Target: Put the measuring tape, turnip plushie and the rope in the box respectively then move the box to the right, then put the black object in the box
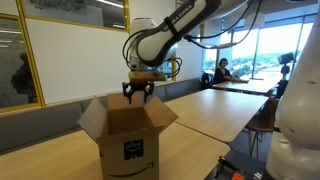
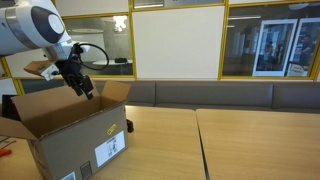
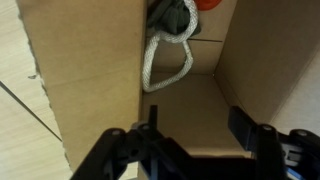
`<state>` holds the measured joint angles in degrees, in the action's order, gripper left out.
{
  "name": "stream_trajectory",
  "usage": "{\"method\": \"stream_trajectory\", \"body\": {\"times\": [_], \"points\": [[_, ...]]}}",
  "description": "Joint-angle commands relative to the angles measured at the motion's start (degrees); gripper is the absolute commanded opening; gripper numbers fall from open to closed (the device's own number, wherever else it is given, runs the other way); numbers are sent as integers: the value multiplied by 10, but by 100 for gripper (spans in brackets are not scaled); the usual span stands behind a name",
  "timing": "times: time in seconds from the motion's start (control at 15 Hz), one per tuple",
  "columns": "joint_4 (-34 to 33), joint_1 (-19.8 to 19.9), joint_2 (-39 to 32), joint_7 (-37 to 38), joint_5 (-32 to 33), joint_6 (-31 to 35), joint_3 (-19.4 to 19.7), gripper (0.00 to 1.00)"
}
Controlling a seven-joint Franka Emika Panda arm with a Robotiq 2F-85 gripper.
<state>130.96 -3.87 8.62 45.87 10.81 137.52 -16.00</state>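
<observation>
At the far left of the wrist view a strip of pale tabletop [image 3: 15,90] shows, then the brown cardboard wall of the box [image 3: 90,70]. Inside the box the white rope [image 3: 165,58] lies in a loop on the floor near the far end. Its upper end touches a dark greyish shape [image 3: 176,15]. Just right of that shape, a reddish-orange item [image 3: 208,4] is cut off by the top edge. I cannot tell whether it is the turnip plushie or the measuring tape. Along the bottom edge the hand [image 3: 195,128] has its black fingers [image 3: 241,125] spread well apart, with only bare box floor between them, and it grips nothing.

In both exterior views the box [image 1: 128,140] [image 2: 75,135] stands upright on the tabletop [image 1: 220,110] with its flaps spread, a black smile logo on one side. The hand [image 1: 137,93] [image 2: 86,88] hangs just above the opening, pointing down. In an exterior view the arm [image 1: 170,35] rises from it toward the upper right, and a seated person [image 1: 222,70] is at a far table.
</observation>
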Motion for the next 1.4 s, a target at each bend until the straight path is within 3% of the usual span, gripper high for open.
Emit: {"method": "stream_trajectory", "body": {"times": [0.0, 0.87, 1.33], "points": [[-14, -12, -1, -4, -5, -21, 12, 100], [22, 23, 101, -27, -6, -61, 70, 100], [52, 34, 104, -117, -105, -62, 130, 100]]}}
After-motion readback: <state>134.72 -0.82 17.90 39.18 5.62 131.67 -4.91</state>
